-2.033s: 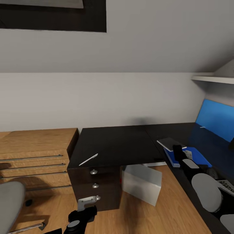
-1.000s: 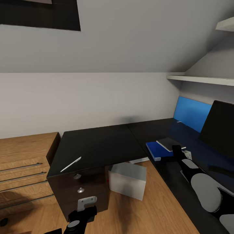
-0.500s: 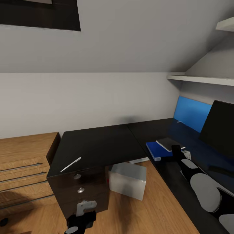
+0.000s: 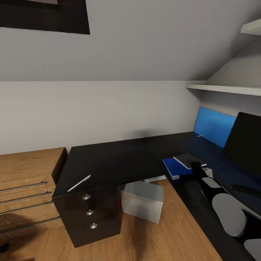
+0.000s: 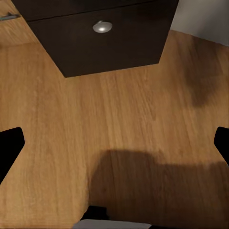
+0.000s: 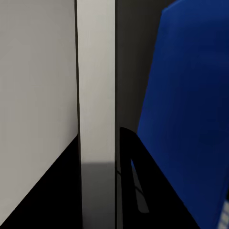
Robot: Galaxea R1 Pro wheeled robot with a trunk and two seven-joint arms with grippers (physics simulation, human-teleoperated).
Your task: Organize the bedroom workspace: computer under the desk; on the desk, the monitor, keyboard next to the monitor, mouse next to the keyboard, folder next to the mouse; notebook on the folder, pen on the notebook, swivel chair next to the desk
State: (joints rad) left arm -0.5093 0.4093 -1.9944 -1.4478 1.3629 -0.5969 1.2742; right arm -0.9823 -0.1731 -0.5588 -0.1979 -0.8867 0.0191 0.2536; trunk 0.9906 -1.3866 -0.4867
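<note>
Notebook [image 4: 187,159] is at the right gripper [image 4: 197,167] in the head view. The dark end of that arm reaches over the right wing of the desk [image 4: 108,163] to the notebook's near corner, but whether it touches the notebook cannot be told from there. The fingers are too dark and small to show their spread. The right wrist view settles it: it looks at the notebook's pale edge and grey cover between the close-set fingers, with the blue folder beyond on the right, so this gripper is closed on the notebook. The left wrist view is as plain. The left gripper [image 5: 114,145] is spread wide, its black fingertips [image 5: 9,148] at opposite sides of the view. Nothing lies between them but the wood plank floor [image 5: 129,114], with the foot of the black drawer unit [image 5: 109,43] and one silver knob [image 5: 102,26] beyond. In the right gripper in the head view, the notebook is held over the blue folder [image 4: 173,167]. The monitor [image 4: 246,143] stands farther right on the desk in front of the back panel. The pen [image 4: 79,183] lies well apart on the left wing, near the front edge above the drawers. The computer [image 4: 142,201] stands on the floor under the desk beside the drawer unit, and a wooden drawer chest [image 4: 25,181] stands to the left of the desk.
</note>
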